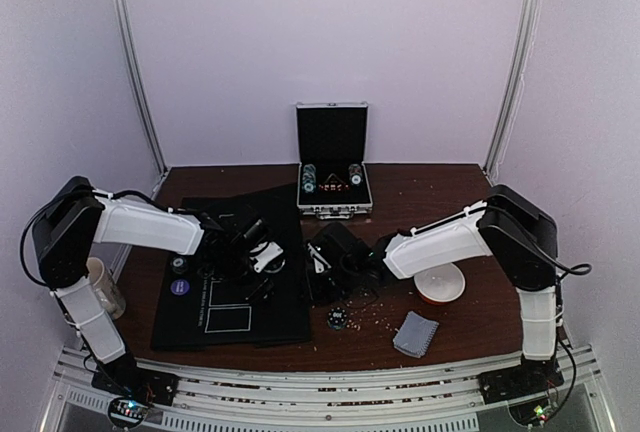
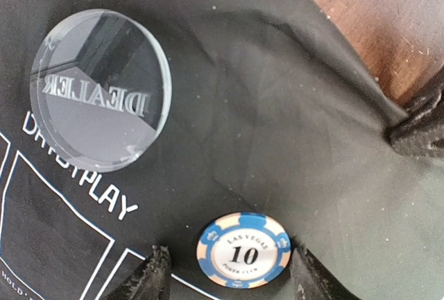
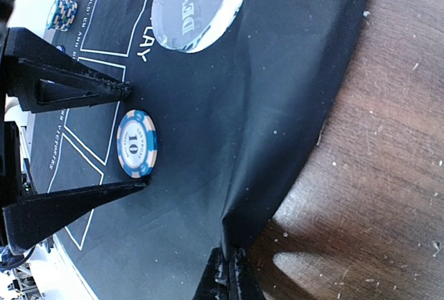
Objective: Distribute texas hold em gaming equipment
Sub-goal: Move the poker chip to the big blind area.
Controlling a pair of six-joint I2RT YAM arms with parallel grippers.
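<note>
The left gripper point(image 2: 231, 272) stands with fingers apart astride the 10 chip point(image 2: 243, 250), which lies flat on the black mat point(image 2: 277, 140) near its right edge. At that edge the right gripper point(image 3: 227, 276) is pinched shut on the cloth; a tug there could slide the chip clear. Beyond lies the dealer button point(image 2: 100, 92).

Chip point(image 2: 243, 250) on mat point(image 2: 277, 140), near dealer button point(image 2: 99, 89)
</note>
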